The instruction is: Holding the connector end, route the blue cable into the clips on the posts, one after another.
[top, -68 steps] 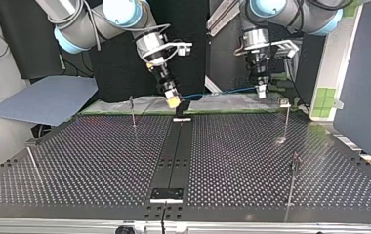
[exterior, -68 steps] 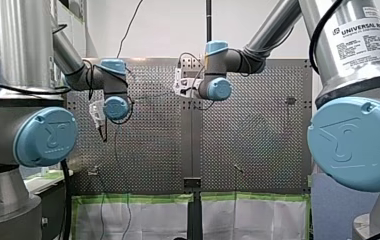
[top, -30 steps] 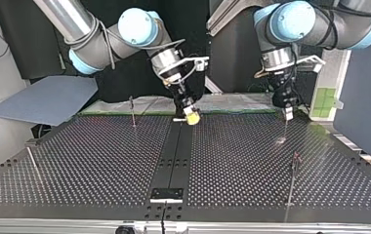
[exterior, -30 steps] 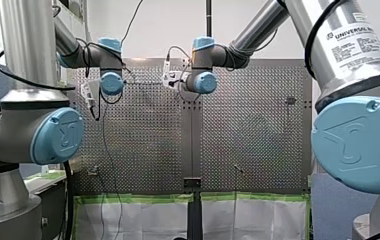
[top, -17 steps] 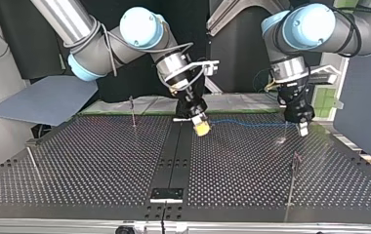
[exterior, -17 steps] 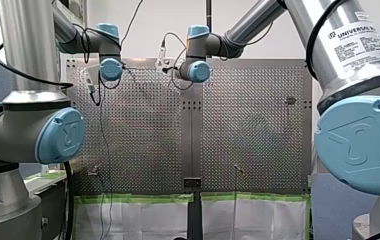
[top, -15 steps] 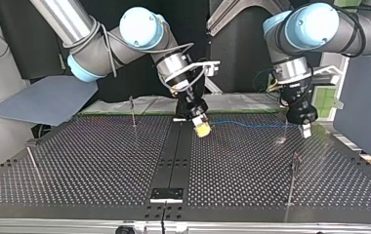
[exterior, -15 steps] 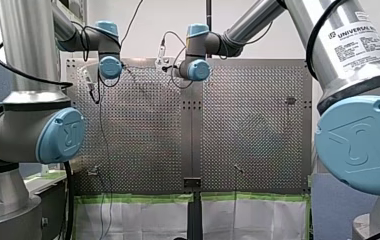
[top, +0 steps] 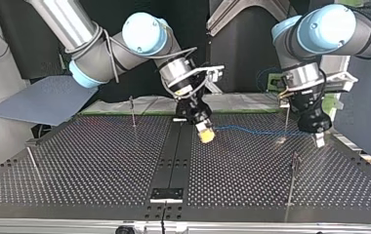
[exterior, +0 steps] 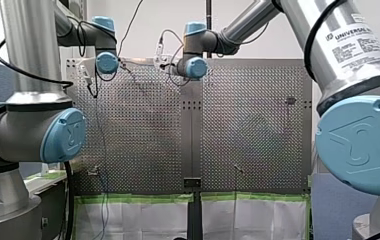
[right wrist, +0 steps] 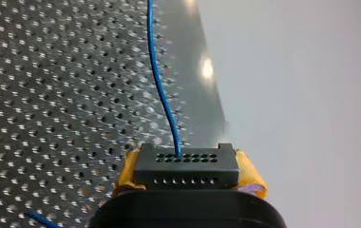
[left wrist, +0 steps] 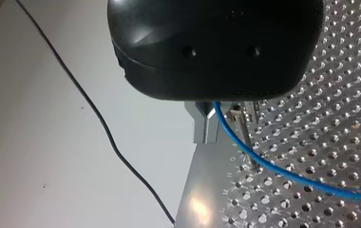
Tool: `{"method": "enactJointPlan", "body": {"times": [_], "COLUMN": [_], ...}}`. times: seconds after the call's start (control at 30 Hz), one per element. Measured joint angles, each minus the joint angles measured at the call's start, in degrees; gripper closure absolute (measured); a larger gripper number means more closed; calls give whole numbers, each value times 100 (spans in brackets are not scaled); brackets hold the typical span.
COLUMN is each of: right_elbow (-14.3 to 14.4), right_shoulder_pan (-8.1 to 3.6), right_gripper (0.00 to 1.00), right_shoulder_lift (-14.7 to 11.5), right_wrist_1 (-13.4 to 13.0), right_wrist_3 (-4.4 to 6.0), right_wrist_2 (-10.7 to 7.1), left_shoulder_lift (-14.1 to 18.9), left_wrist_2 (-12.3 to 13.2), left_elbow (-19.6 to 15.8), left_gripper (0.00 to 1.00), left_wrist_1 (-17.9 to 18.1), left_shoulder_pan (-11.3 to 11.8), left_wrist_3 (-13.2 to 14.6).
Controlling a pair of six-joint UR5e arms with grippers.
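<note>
In the right wrist view my right gripper (right wrist: 187,161) has its yellow pads (right wrist: 249,173) shut on a black connector (right wrist: 186,171). The blue cable (right wrist: 162,95) leaves the connector and runs ahead over the perforated table. In the top view that gripper (top: 205,133) hangs low beside the table's centre strip. The blue cable (top: 257,131) stretches from it to my left gripper (top: 319,140) at the view's right. There a thin clip post (top: 287,117) stands just behind the left gripper. In the left wrist view the cable (left wrist: 226,133) passes between the metal fingers (left wrist: 204,127) of my left gripper (left wrist: 222,124), which is shut on it.
More thin clip posts stand on the table: one (top: 132,111) far left of the centre strip, one (top: 32,163) near the top view's left edge, one (top: 292,178) at the near right. A black bracket (top: 166,194) sits on the centre strip near the table's near edge.
Both grippers have moved away from the arms' side, nearer the top view's camera. The blue cable is now drawn out between them, and my left gripper has passed the post at the top view's right.
</note>
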Motion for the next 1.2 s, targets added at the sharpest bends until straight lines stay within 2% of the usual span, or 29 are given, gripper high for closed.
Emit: {"method": "enactJointPlan", "body": {"times": [0.43,0.7,0.93,1.2], "right_elbow": [-533,-895,-1028,-1167], "right_shoulder_pan": [119,176,209,188], "right_gripper": [100,100,100,100], "right_shoulder_lift": [311,513,577,651], "right_wrist_1": [319,530,582,655], "right_wrist_3": [21,29,31,33], "right_wrist_2": [53,71,111,127], "left_shoulder_lift": [-41,-191,-297,-395], "left_wrist_2": [264,415,474,661], "left_elbow": [205,351,359,454], "left_gripper": [100,100,100,100], "left_wrist_1": [-14,-86,-89,-93], "left_shoulder_pan": [190,235,280,372], "left_wrist_3": [15,80,165,170]}}
